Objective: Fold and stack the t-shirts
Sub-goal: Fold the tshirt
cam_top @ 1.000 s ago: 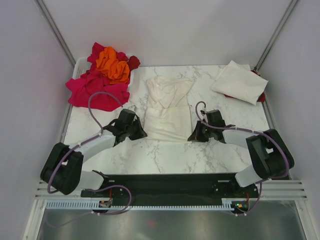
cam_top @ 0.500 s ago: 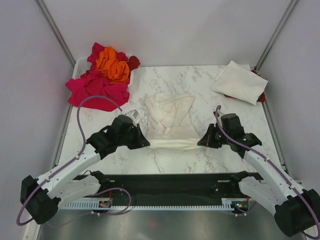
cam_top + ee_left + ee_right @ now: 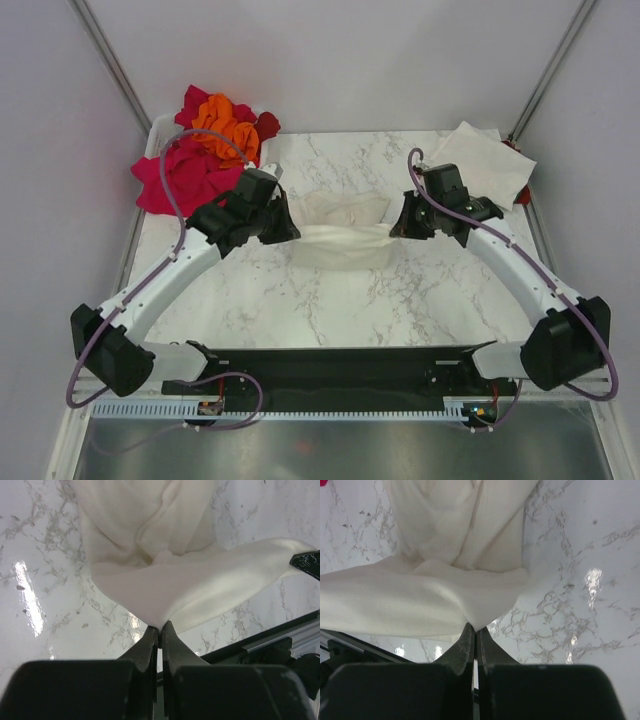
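Marble table (image 3: 330,300) | arms outstretched | left fingers (image 3: 149,647), right fingers (image 3: 464,647) pinch cream t-shirt (image 3: 345,240)

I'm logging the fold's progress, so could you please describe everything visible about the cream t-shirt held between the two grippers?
The cream t-shirt looks like soft, matte cotton, creased and bunched. One edge is stretched into a taut band between the left gripper and the right gripper, each shut on a corner. That band seems raised over the rest, which lies in rumpled folds on the marble table, near its middle. Nothing else touches it.
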`<state>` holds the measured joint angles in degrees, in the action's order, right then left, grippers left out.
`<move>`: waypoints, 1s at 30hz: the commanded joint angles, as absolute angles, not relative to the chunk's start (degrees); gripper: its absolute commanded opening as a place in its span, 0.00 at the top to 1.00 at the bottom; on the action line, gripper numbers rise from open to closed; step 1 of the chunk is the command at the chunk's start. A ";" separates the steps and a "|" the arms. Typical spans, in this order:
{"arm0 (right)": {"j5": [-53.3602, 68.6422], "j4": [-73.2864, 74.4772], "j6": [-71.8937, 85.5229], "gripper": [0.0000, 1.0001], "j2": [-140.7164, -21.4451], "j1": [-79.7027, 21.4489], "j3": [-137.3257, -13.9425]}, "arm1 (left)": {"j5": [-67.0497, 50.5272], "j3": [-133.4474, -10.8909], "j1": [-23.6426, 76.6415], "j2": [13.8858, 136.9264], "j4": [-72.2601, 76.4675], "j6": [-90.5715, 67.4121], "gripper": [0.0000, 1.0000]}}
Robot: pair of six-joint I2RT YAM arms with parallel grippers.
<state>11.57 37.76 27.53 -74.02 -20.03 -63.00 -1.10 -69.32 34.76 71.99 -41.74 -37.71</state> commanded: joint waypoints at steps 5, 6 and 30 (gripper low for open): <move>7.12 38.23 23.99 1.00 -88.14 -18.98 -77.59 | -3.34 -82.68 28.57 83.13 -43.59 -29.10 0.97; 7.47 38.23 23.99 1.00 -91.37 -18.90 -80.30 | -4.21 -84.10 28.04 86.02 -43.85 -28.66 0.97; 6.35 34.65 24.52 0.02 -102.24 -13.18 -91.44 | -9.49 -172.87 19.68 131.62 -77.07 -26.45 0.15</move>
<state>-2.94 42.04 23.99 -112.01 -12.91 -99.79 -7.73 -164.94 18.15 145.93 -71.77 -26.70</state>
